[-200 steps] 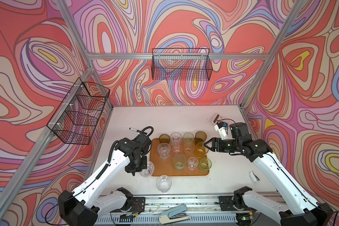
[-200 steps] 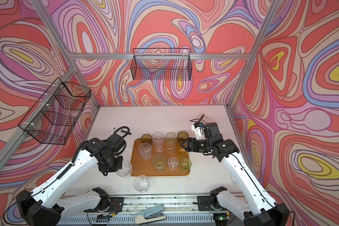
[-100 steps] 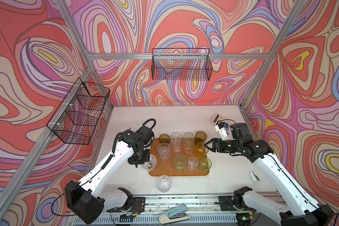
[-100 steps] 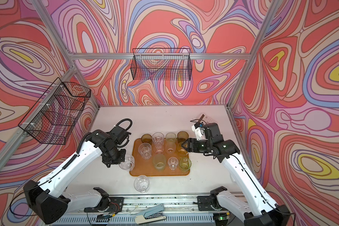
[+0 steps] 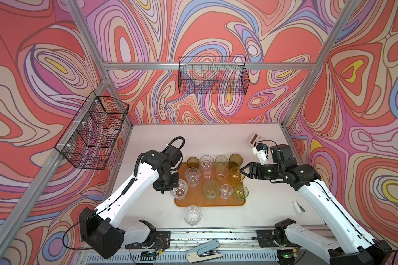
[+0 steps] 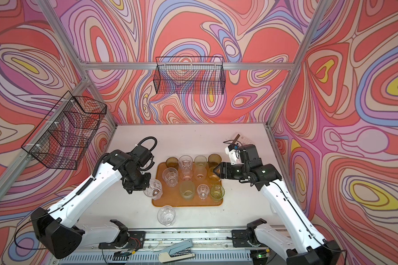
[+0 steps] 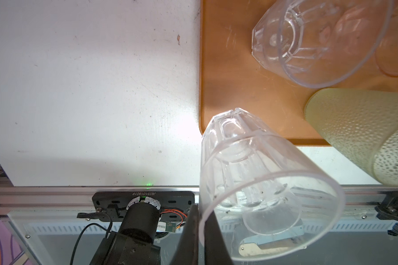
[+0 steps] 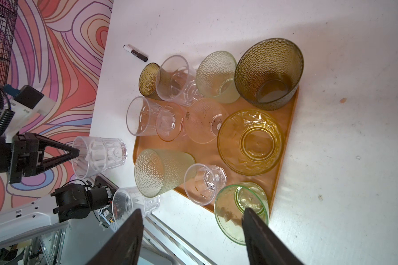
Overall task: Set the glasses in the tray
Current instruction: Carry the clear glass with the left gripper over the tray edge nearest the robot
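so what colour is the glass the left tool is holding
The glass is clear and colourless, with faceted sides; the left wrist view shows it best.

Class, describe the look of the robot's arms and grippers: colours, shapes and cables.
Both the left arm and right arm have white shells between black joints. A black ribbed hose loops at the left wrist. The left gripper and right gripper carry black, tapering triangular fingers.

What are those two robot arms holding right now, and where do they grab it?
The left gripper pinches a clear faceted glass by the wall at its rim. The right gripper is open and holds nothing.
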Robot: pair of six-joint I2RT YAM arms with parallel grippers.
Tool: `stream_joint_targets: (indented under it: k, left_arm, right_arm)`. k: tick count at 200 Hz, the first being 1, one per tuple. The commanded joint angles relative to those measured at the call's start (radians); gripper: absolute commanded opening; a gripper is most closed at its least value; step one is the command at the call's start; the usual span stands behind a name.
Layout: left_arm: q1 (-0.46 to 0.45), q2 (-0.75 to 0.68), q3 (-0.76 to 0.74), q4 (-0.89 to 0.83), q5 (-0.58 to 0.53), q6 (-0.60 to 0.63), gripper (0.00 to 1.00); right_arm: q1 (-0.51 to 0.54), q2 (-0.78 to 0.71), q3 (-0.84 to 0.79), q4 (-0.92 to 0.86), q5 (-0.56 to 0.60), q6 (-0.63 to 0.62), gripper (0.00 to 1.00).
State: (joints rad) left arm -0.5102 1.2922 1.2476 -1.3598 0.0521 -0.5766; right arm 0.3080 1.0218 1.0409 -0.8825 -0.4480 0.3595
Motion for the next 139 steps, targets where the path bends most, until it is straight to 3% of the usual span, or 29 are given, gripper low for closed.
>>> stream_joint_targets:
  k: [1,139]
  left_arm:
    - [0.004,-0.002,-0.011,0.031,0.042,-0.009,0.00]
    - [-0.078,0.040,-0.046,0.127,0.061,-0.076,0.00]
  right_arm:
    - [-0.002,-0.009,0.008,0.001,0.009,-0.011,0.71]
    - [-0.001,-0.016,0.011,-0.016,0.018,-0.012,0.71]
